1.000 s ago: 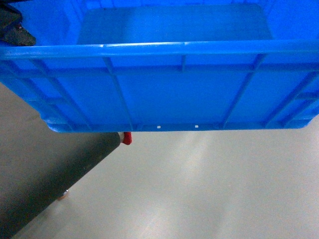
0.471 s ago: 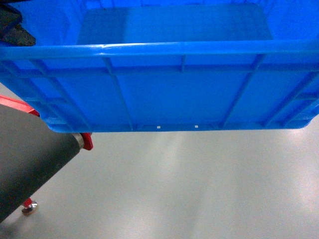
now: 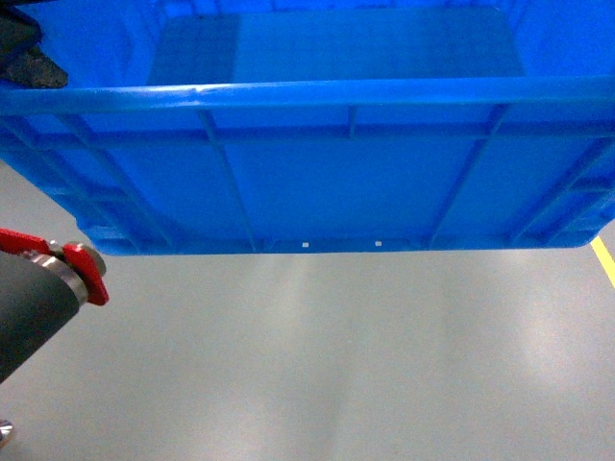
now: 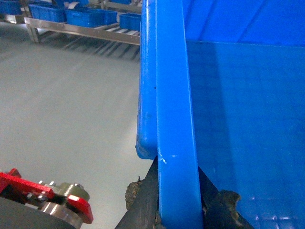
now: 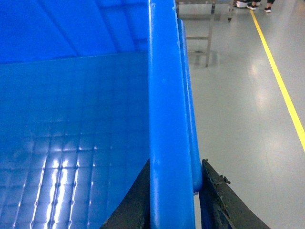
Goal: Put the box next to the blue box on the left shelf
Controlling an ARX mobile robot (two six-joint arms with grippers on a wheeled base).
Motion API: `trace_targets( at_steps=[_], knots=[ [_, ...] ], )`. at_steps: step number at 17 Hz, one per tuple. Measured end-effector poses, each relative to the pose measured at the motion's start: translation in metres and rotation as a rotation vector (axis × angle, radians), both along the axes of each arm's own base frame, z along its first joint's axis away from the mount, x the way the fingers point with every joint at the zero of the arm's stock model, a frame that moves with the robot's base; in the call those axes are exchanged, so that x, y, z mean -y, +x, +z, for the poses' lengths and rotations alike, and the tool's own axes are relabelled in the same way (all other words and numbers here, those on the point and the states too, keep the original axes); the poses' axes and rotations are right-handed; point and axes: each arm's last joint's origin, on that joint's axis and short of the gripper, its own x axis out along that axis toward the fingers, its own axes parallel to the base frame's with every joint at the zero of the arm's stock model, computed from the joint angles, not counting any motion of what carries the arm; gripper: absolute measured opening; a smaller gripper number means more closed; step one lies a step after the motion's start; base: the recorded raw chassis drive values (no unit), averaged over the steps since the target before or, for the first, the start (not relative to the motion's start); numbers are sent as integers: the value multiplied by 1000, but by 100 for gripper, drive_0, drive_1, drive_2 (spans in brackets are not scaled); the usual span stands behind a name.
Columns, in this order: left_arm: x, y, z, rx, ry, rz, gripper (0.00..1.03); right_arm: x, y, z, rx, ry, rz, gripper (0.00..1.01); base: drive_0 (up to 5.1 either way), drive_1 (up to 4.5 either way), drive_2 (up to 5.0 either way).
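Both grippers clamp the box (image 3: 327, 182) by its thick rim: the left gripper (image 4: 176, 210) on one side wall, the right gripper (image 5: 174, 200) on the opposite one. The bright blue box hangs above the grey floor (image 3: 365, 365), open-topped, with ribbed walls and a textured bottom.

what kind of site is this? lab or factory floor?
Probably a warehouse or factory floor: smooth grey concrete floor with a yellow painted lane line, and a metal roller rack carrying small blue plastic bins in the background.
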Motion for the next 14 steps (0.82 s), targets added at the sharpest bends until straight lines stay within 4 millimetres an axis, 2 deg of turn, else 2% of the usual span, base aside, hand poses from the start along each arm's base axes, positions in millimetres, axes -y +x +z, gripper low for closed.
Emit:
trace_targets(
  at_steps=[14],
  knots=[
    [0, 0, 0, 0, 0, 0, 8, 0, 0, 0, 0, 0, 0, 20, -151, -151, -151]
  ],
)
